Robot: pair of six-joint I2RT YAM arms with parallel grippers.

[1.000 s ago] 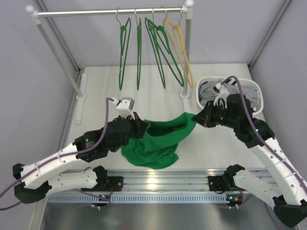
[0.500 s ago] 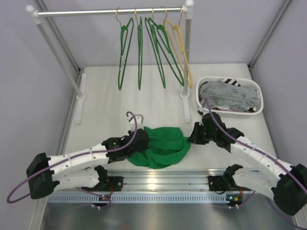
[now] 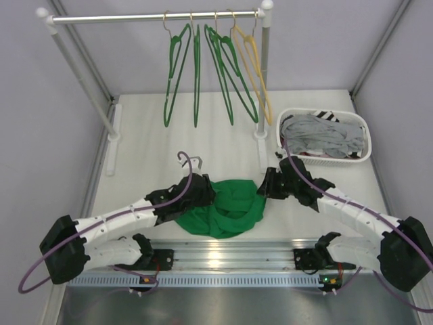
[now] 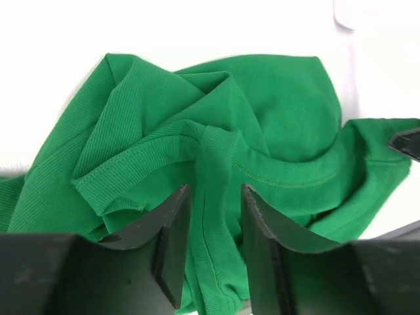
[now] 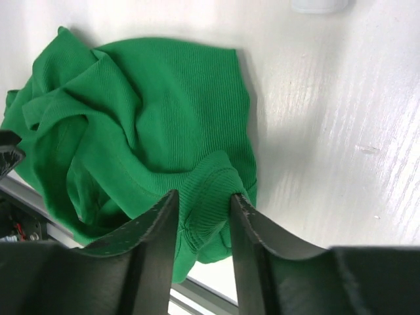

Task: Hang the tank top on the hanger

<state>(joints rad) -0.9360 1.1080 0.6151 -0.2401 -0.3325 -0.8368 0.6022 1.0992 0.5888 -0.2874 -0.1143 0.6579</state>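
The bright green tank top [image 3: 226,206] lies crumpled in a heap on the white table, between my two grippers. My left gripper [image 3: 206,193] is at its left edge, low over the table. In the left wrist view it [image 4: 214,190] is open, and a fold of the tank top [image 4: 275,111] lies loose between the jaws. My right gripper [image 3: 266,186] is at the heap's right edge. It [image 5: 203,195] is also open, with a bulge of the tank top [image 5: 157,111] filling the gap. Several green hangers [image 3: 196,74] hang on the rail at the back.
A yellow hanger [image 3: 254,68] hangs rightmost on the rail [image 3: 135,18]. The rack's right post [image 3: 264,88] stands just behind the heap. A white basket [image 3: 323,160] with grey striped clothes sits at the back right. A metal rail [image 3: 223,257] runs along the near edge.
Both arms have come down, and the tank top went from hanging stretched between them to a heap on the table. Both grippers' jaws have parted.
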